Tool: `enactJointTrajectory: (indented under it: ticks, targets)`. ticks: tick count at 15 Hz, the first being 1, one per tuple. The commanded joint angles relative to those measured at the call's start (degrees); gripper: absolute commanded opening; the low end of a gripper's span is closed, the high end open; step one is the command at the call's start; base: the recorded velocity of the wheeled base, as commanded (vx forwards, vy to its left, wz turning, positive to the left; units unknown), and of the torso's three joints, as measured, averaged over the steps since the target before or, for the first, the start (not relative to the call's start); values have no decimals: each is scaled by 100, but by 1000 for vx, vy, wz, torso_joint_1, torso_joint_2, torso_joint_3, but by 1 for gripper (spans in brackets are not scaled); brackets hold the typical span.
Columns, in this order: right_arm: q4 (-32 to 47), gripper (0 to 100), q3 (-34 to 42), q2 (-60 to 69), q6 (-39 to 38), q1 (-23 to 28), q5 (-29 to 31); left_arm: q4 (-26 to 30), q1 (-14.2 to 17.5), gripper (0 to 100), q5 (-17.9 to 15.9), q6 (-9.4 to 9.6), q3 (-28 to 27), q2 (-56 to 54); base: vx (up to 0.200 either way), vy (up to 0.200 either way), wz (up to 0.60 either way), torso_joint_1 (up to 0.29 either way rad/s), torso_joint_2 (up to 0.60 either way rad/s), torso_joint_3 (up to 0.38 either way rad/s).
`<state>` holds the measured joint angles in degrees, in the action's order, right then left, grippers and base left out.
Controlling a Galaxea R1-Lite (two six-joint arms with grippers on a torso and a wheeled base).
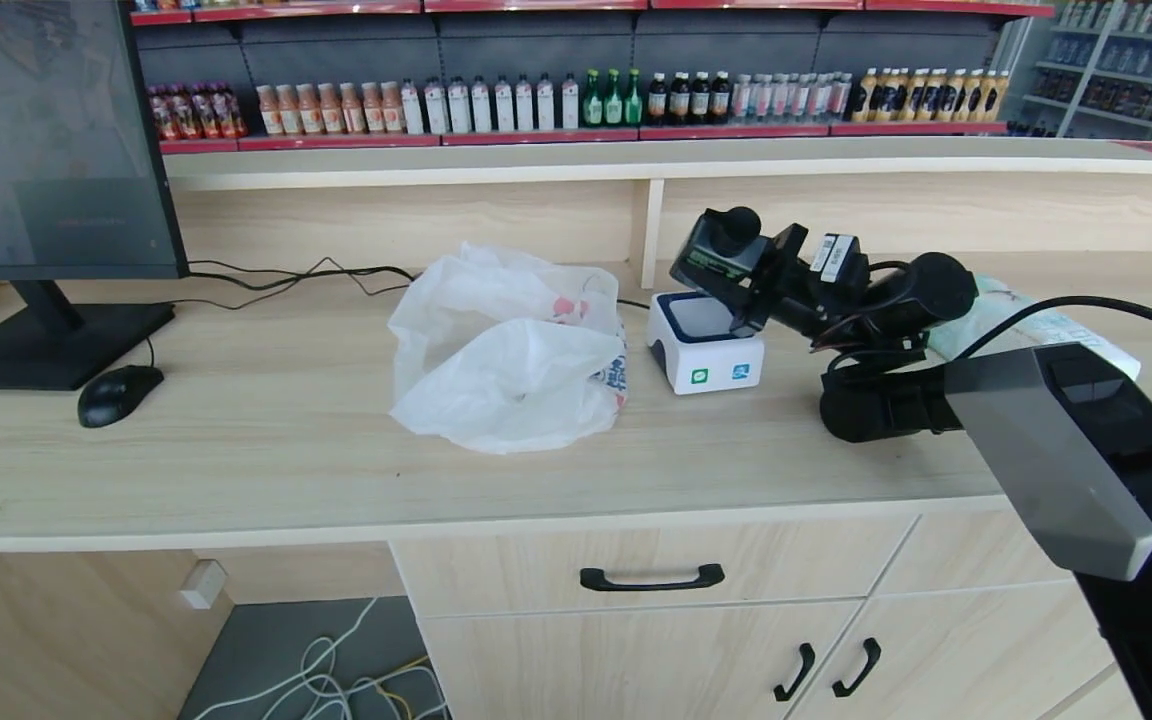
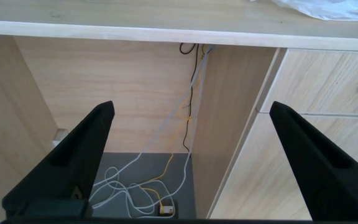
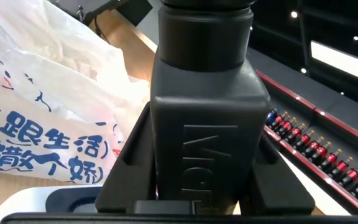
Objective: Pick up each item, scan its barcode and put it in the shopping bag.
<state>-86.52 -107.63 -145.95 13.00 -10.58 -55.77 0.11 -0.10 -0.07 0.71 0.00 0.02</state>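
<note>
Right gripper (image 1: pixel 758 278) is clamping its two black fingers on either side of a dark grey, square-shouldered plastic bottle with a round black cap and a green label (image 1: pixel 718 252), holding it tilted just over the dark top window of a small white box-shaped barcode scanner (image 1: pixel 706 362). That scanner is sitting on a long pale wood-grain counter (image 1: pixel 286 450), and just beside it, on the robot's left, a crumpled white plastic shopping bag with blue and red print (image 1: pixel 506 360) is lying slumped with its mouth facing up and back. Behind the right arm, a pale green and white soft packet (image 1: pixel 1031 322) is resting on the counter near the back wall. Left gripper (image 2: pixel 191 112) is hanging in front of the counter edge with its fingers spread wide and nothing between them, facing an open kneehole where white, yellow and black cables (image 2: pixel 143 191) are trailing down onto a grey floor. Farther to the left on the counter, a black computer mouse (image 1: pixel 119 393) is lying beside the foot of a dark flat monitor (image 1: pixel 46 130). Rows of drink bottles (image 1: pixel 536 102) are standing on a red-edged shelf behind the counter, and black-handled drawers (image 1: pixel 651 577) are showing under the countertop.
</note>
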Motion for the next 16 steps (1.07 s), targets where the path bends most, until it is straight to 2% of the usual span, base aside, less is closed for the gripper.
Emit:
enactJointTrajectory:
  ticks: [1,5,13,15,16]
  targets:
    - [-93,0,32,-224,-34,-14,5,-2,-8,100,-1,0,0,-2,0,0,0,0,0,0]
    - [-348,0,49,-470,-122,3,5,-2,-8,100,-1,8,0,-2,0,0,0,0,0,0]
    - [-348,0,49,-531,-236,3,14,-2,1,100,-1,17,0,-2,0,0,0,0,0,0]
    - [-348,0,-4,-452,-429,-23,128,-2,1,100,-1,17,0,-2,0,0,0,0,0,0]
    - [-348,0,-4,-294,-755,-128,462,-2,1,100,-1,8,0,-2,0,0,0,0,0,0]
